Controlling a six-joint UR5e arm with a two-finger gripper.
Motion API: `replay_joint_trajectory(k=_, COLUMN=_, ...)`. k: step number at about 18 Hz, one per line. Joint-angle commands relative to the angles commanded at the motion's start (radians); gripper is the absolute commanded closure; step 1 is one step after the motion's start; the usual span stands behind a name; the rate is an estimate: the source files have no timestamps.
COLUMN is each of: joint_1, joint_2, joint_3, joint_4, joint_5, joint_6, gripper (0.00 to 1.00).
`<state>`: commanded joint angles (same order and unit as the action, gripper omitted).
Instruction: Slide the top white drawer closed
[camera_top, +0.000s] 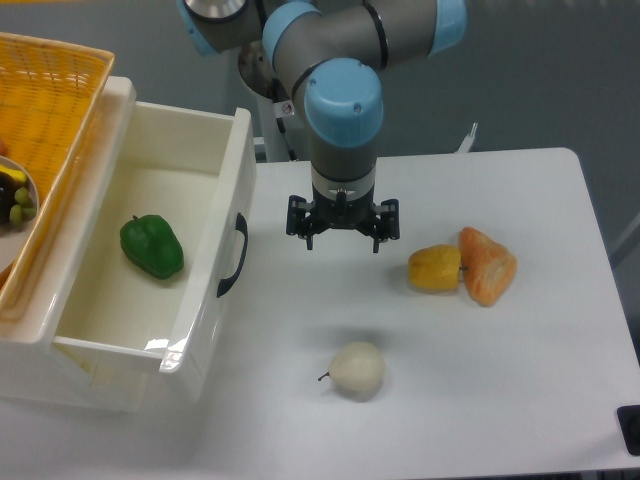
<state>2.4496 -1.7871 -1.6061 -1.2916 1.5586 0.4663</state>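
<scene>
White table (500, 400) fills the frame; at left, the top white drawer (225, 215) sits open holding a green pepper (152, 246). Beside its handle, the gripper (343, 240) hangs open and empty.

drawer front: the top white drawer (150, 255) stands pulled out over the table's left edge, its black handle (233, 256) facing my gripper (342, 229); bare table (540, 400) lies between us.
inside the drawer: a green bell pepper (152, 246) lies on the floor, well apart from the front wall.
above the drawer: a yellow woven basket (45, 120) overhangs its left side.
my right side: a lemon (435, 268) and an orange piece of food (487, 265), touching each other.
near edge: a pale pear (357, 370), well apart from the drawer.
</scene>
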Motion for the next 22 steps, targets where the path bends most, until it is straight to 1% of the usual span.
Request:
replay_joint_trajectory(k=3, joint_1=0.003, joint_2=-0.003, joint_3=-0.003, joint_4=0.005, joint_5=0.000, joint_6=-0.002, gripper=0.00)
replay_joint_trajectory(k=5, joint_1=0.008, joint_2=-0.002, joint_3=-0.003, joint_4=0.026, joint_5=-0.005, joint_6=-0.002, gripper=0.00)
replay_joint_trajectory(k=7, joint_1=0.005, joint_2=-0.005, joint_3=-0.006, joint_4=0.022, joint_5=0.003, joint_6=-0.003, gripper=0.00)
replay_joint_trajectory(k=9, joint_1=0.003, joint_2=-0.012, joint_3=-0.026, joint_4=0.025, joint_5=0.005, joint_6=-0.012, gripper=0.00)
replay_joint_trajectory(k=10, joint_1=0.002, joint_2=-0.011, joint_3=-0.028, joint_4=0.026, joint_5=0.005, joint_6=-0.011, gripper=0.00)
replay_joint_trajectory(k=12, joint_1=0.000, joint_2=-0.005, joint_3=-0.052, joint_4=0.031, joint_5=0.011, joint_6=-0.006, gripper=0.00)
replay_joint_trajectory(k=20, joint_1=-0.003, joint_2=-0.006, joint_3=-0.064, joint_4=0.031, joint_5=0.011, joint_6=-0.015, gripper=0.00)
replay_joint_trajectory(k=22, joint_1=-0.006, joint_2=-0.009, joint_3=-0.071, joint_4=0.031, joint_5=0.014, joint_6=-0.044, gripper=0.00)
